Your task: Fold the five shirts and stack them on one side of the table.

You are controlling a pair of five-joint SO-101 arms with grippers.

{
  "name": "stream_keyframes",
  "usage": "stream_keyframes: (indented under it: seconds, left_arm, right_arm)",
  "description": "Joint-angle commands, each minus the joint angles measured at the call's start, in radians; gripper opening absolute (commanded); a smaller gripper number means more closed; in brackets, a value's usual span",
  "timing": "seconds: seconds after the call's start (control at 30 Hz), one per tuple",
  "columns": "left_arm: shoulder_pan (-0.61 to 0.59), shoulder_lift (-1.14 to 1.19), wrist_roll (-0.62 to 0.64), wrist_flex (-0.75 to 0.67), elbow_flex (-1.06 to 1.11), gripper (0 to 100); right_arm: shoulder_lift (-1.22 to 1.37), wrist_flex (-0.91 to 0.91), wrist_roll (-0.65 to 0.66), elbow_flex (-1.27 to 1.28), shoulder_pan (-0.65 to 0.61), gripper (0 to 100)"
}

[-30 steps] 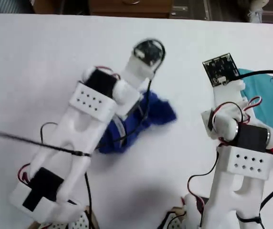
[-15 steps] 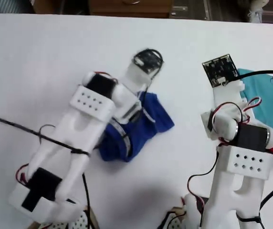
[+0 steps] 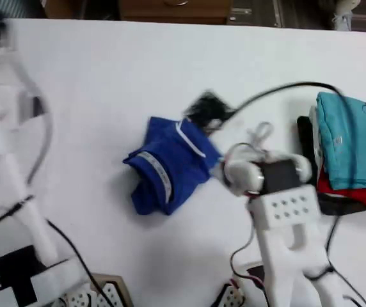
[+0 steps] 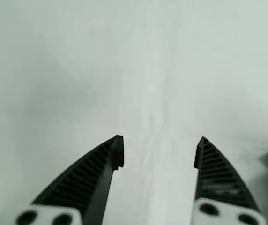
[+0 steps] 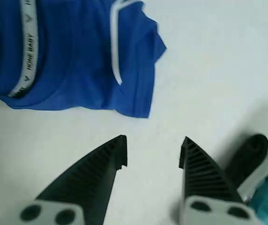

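White table (image 3: 106,77), blue shirt (image 3: 170,163) — crumpled, diagonal

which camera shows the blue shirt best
The high view: the whole blue shirt lies crumpled on the table. The right wrist view is closer but crops it; the left wrist view catches a blue sliver.

White table (image 3: 106,77), plain surface. One blue shirt (image 3: 170,166) lies directly on it near the middle, bunched and loosely folded over, with a white printed band and white collar trim showing. A stack (image 3: 352,144) of folded shirts lies at the table's right edge, apart from the blue shirt: black lowest, red above, teal on top.
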Motion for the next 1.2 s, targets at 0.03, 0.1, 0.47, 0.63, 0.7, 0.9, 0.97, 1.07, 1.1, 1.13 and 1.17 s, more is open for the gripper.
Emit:
stream_keyframes:
  seconds: [0.03,0.1,0.47,0.63,0.7,0.9,0.97,1.07,1.1,1.13,1.17]
  left_arm:
    - [-0.255,0.077,-0.005,-0.14,0.107,26]
    - [-0.331,0.126,-0.018,-0.196,0.166,26]
    - [-0.516,0.318,-0.064,-0.397,0.41,26]
    - [-0.526,0.321,-0.063,-0.414,0.435,26]
    - [-0.526,0.321,-0.061,-0.413,0.43,26]
    - [-0.525,0.321,-0.061,-0.411,0.429,26]
    - [-0.522,0.321,-0.061,-0.411,0.429,26]
    - [-0.519,0.321,-0.061,-0.414,0.429,26]
    - [-0.519,0.321,-0.061,-0.414,0.429,26]
    - [-0.519,0.321,-0.061,-0.416,0.429,26]
    - [-0.519,0.321,-0.061,-0.416,0.429,26]
  right_arm:
    - [0.249,-0.061,-0.002,-0.095,-0.097,19.4]
    - [0.39,-0.053,-0.041,-0.192,-0.142,19.4]
    - [0.837,0.147,-0.069,-0.792,-0.509,19.4]
    - [1.026,0.145,-0.051,-0.89,-0.535,19.4]
    - [1.089,0.148,-0.034,-0.925,-0.53,19.4]
    - [1.201,0.15,0.002,-1.034,-0.441,19.4]
    - [1.219,0.153,0.023,-1.069,-0.398,19.2]
    - [1.244,0.162,0.051,-1.096,-0.331,10.3]
    - [1.25,0.166,0.06,-1.097,-0.309,4.8]
    - [1.253,0.166,0.068,-1.097,-0.289,0.5]
    - [1.253,0.173,0.072,-1.096,-0.268,2.2]
